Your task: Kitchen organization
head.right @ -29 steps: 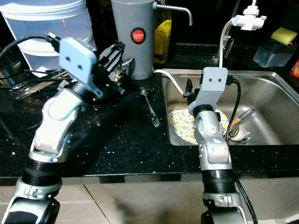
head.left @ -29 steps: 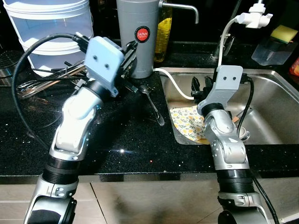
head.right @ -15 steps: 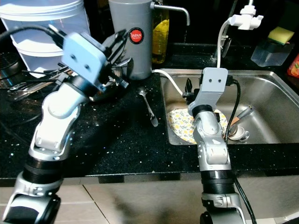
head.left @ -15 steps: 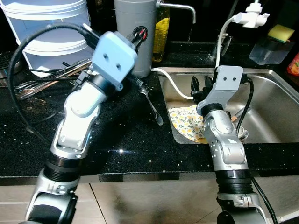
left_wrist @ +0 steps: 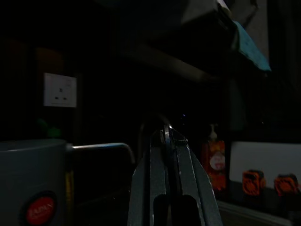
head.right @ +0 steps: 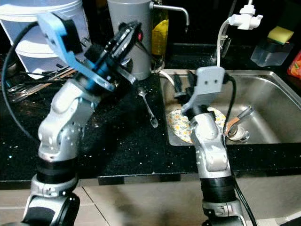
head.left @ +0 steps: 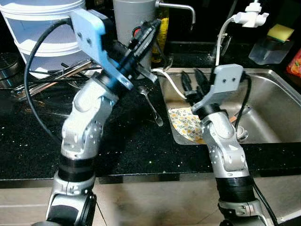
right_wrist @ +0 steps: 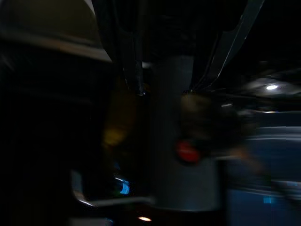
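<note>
the counter (head.left: 127, 141) is glossy black stone with glittering specks. the sink (head.left: 277, 113) is brushed steel, the spoon (head.left: 151, 104) shiny metal, the jug (head.left: 124, 19) matt grey, the tub (head.left: 33, 23) translucent plastic.

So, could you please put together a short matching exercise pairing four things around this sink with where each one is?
Things:
1. spoon
2. patterned plate
3. sponge
4. grey dispenser

Places:
A. on top of a clear container behind the sink
B. lying on the black counter, left of the sink
C. standing at the back of the counter, with a red round label
D. inside the sink, at its left end

Pairs: 1-B, 2-D, 3-A, 4-C
</note>
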`<state>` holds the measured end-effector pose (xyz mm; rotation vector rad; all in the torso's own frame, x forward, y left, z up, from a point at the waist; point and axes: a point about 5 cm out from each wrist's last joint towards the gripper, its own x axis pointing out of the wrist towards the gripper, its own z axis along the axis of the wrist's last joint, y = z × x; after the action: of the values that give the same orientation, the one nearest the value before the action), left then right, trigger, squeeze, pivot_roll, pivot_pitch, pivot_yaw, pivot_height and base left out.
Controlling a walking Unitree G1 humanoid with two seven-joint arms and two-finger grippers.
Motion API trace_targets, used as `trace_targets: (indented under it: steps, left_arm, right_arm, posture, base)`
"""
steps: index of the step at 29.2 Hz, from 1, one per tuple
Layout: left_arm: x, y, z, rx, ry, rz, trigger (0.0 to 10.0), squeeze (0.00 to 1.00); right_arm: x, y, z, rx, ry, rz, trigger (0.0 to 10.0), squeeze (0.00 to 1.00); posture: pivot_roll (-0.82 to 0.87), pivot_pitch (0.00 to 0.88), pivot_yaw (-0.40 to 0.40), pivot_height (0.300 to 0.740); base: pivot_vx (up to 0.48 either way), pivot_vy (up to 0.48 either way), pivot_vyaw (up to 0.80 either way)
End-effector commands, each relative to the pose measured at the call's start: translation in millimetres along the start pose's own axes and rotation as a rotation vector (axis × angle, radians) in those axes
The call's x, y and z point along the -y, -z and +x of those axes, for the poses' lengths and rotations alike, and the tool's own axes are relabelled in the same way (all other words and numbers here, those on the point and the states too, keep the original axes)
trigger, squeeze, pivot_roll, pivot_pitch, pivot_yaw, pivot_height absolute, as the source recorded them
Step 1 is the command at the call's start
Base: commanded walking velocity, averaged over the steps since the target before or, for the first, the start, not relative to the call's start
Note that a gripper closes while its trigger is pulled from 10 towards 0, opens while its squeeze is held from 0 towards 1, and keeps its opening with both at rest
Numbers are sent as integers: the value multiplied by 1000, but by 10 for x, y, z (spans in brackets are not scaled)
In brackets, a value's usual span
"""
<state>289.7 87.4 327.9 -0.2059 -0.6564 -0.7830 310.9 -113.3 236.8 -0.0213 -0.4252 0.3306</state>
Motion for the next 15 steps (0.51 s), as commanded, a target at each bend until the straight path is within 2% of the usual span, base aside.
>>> trace_targets:
  steps: [1, 6, 9, 11, 12, 14, 15]
  left_arm:
    - [5, 18, 18, 5, 4, -55, 10000, 0]
    - [-28, -22, 39, 40, -29, -122, 10000, 0]
    - [-118, -55, 72, 77, -132, -177, 10000, 0]
    - [-118, -55, 72, 77, -132, -177, 10000, 0]
    - [-129, -50, 103, 101, -184, -228, 10000, 0]
    - [-129, -50, 103, 101, -184, -228, 10000, 0]
    - [-120, -40, 118, 111, -203, -259, 10000, 0]
  right_arm:
    - [-35, -6, -31, 7, -33, -33, 10000, 0]
    - [-118, 27, -62, 0, -88, -87, 10000, 0]
    - [-72, 56, -70, 3, -22, -174, 10000, 0]
    - [-72, 56, -70, 3, -22, -174, 10000, 0]
    - [-31, 111, -64, -14, 70, -231, 10000, 0]
    - [-31, 111, -64, -14, 70, -231, 10000, 0]
    - [-22, 140, -62, -23, 114, -248, 10000, 0]
  posture:
    - [106, 0, -41, 740]
    - [104, 0, -43, 740]
    - [107, 0, -45, 740]
    - [107, 0, -45, 740]
    - [107, 0, -45, 740]
    - [107, 0, -45, 740]
    - [107, 0, -45, 740]
  base:
    - [0, 0, 0]
    - [0, 0, 0]
    - [0, 0, 0]
    - [0, 0, 0]
    - [0, 0, 0]
    - [0, 0, 0]
    - [0, 0, 0]
